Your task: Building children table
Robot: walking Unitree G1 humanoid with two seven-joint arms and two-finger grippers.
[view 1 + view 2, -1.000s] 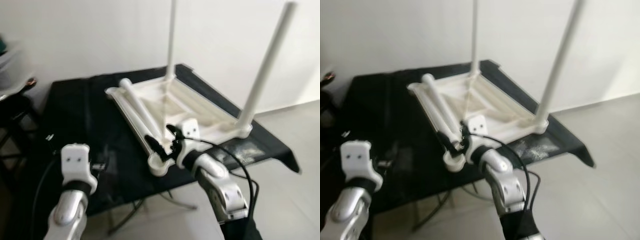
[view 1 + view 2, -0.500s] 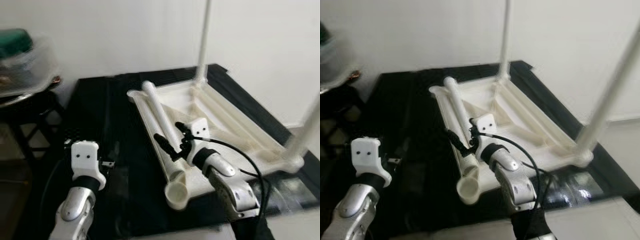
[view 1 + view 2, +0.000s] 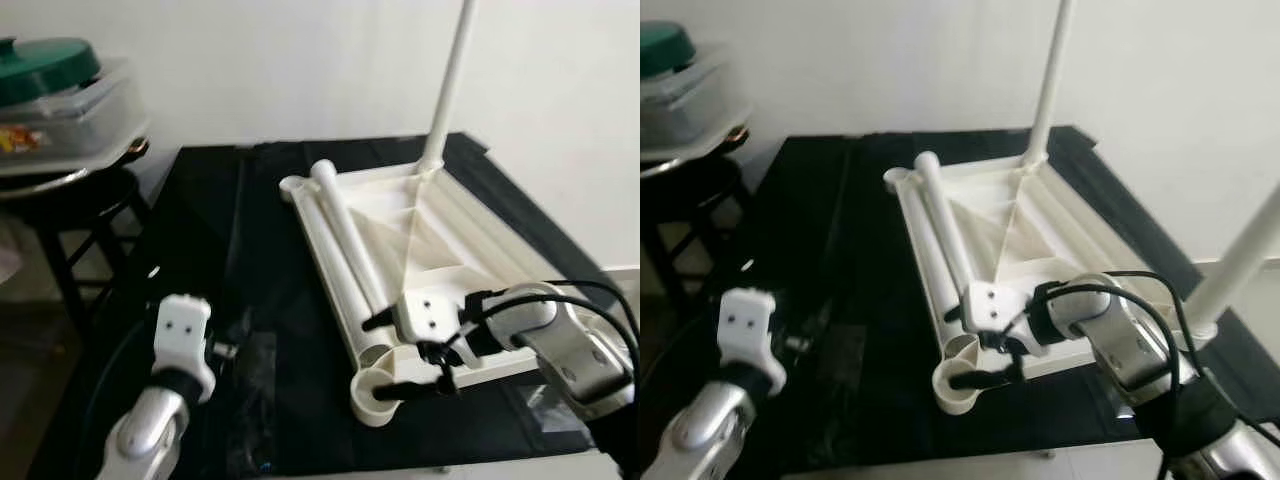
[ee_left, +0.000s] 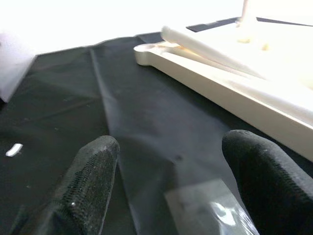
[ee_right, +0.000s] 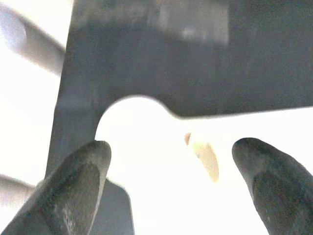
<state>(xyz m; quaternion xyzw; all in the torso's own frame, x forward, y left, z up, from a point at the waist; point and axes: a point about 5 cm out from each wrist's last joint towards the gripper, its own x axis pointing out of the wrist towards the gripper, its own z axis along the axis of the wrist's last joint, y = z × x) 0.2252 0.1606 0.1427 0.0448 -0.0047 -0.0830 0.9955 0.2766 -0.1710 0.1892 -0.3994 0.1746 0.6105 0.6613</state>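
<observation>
Head view, tabletop: upturned white plastic children's table top (image 3: pixel 420 235) lying underside-up on the black cloth-covered work table (image 3: pixel 200 230), toward its right half.
Fitted legs: white round plastic leg (image 3: pixel 450 80) upright in the far corner socket, a second upright leg (image 3: pixel 1240 265) at the near right corner.
Loose leg: long white plastic tube (image 3: pixel 350 240) lying flat along the left rail, one end near the far-left corner, other end close to the pincer.
Empty socket: round white cup (image 3: pixel 375 398) at the near-left corner, nothing in it yet.
Right gripper (image 3: pixel 405 355): fingers spread apart, holding nothing, one black finger by the tube's near end, the other over the socket rim.
Left gripper (image 4: pixel 166 186): released too, fingers wide, low over the cloth just left of the top.
Risk 1: probably a glancing grab, round slick tube could roll off the rail onto the cloth.
Risk 2: lower finger looks close enough to snag the socket rim and drag the whole top.
Risk 3: swinging the tube upright could knock the standing legs.
Around: black stool (image 3: pixel 70 215) to the left with a clear tub and green lid (image 3: pixel 45 65), plastic film (image 3: pixel 250 350) on the cloth, black cable (image 3: pixel 590 300) looped by the right wrist.
In the way: mostly that cable and the near right leg.
</observation>
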